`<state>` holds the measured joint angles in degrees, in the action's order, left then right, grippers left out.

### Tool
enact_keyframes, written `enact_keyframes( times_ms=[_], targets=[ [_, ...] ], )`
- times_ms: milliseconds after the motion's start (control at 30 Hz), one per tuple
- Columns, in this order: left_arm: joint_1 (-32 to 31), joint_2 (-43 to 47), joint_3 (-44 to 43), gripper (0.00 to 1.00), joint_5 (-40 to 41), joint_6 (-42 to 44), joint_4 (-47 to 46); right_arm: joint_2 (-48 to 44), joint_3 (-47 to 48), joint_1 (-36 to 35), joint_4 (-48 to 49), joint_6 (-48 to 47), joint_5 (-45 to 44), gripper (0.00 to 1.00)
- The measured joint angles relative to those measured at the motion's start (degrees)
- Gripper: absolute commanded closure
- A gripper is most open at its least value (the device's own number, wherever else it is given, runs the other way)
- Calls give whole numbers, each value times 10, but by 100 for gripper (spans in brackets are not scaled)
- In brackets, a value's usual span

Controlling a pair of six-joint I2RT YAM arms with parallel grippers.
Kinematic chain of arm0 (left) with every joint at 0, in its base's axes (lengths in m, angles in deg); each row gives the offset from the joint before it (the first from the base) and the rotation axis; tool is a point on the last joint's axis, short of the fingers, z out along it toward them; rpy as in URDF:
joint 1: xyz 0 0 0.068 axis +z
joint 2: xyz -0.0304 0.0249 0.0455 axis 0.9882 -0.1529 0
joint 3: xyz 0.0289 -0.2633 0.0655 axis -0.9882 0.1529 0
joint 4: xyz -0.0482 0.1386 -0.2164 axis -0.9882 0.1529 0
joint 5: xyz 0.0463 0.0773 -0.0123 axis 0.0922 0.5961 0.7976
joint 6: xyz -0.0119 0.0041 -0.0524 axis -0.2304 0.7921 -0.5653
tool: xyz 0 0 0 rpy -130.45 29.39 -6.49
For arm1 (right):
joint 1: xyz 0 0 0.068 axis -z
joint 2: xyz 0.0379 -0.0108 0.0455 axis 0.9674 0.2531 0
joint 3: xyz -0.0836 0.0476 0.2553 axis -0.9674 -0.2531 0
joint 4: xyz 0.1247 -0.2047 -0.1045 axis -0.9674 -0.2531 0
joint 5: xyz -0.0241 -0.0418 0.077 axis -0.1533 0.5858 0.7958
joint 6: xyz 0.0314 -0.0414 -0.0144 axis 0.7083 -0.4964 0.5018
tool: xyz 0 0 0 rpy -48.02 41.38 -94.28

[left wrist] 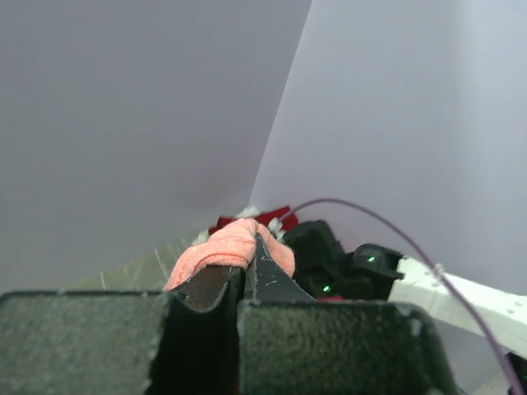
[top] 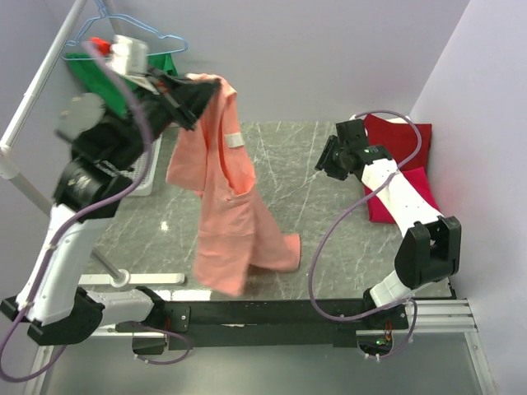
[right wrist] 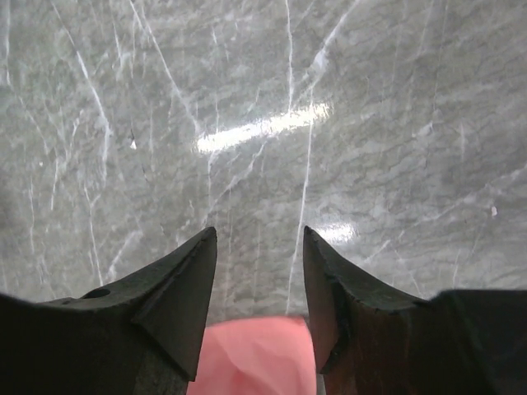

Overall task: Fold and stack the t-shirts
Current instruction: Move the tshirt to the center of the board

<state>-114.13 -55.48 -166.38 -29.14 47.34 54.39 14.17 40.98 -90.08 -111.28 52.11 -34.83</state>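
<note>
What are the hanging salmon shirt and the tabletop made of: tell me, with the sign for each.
Salmon-pink t-shirt: soft matte cloth, probably a cotton knit; it drapes in limp folds without any shine.
Tabletop: grey-green with white veins and glossy, mirroring a bright streak of light; either marble or a printed marble-look laminate, the look leaves it open.

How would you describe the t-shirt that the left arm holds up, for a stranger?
On the grey marble table, look at the left half, where the left gripper is raised high. From it hangs the salmon-pink t-shirt, its lower end reaching the table. Unlike the red t-shirts lying by the right wall, it is pale and lifted.
</note>
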Motion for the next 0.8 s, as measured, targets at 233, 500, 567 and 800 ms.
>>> enact_keyframes(
  times_ms=[233, 500, 567, 800],
  targets=[
    [-1, -45, 126, 99, 47, -22, -4, -63, -50, 0, 15, -14, 19, 39],
    [-2, -171, 164, 99, 171, -29, -12, -86, -75, -64, 19, -64, 31, 37],
    [-2, -194, 162, 99, 205, -29, -17, -75, -75, -93, 17, -71, 31, 37],
    [0, -288, 77, 99, 364, -10, -17, -14, -113, -169, 2, -79, 41, 38]
  ],
)
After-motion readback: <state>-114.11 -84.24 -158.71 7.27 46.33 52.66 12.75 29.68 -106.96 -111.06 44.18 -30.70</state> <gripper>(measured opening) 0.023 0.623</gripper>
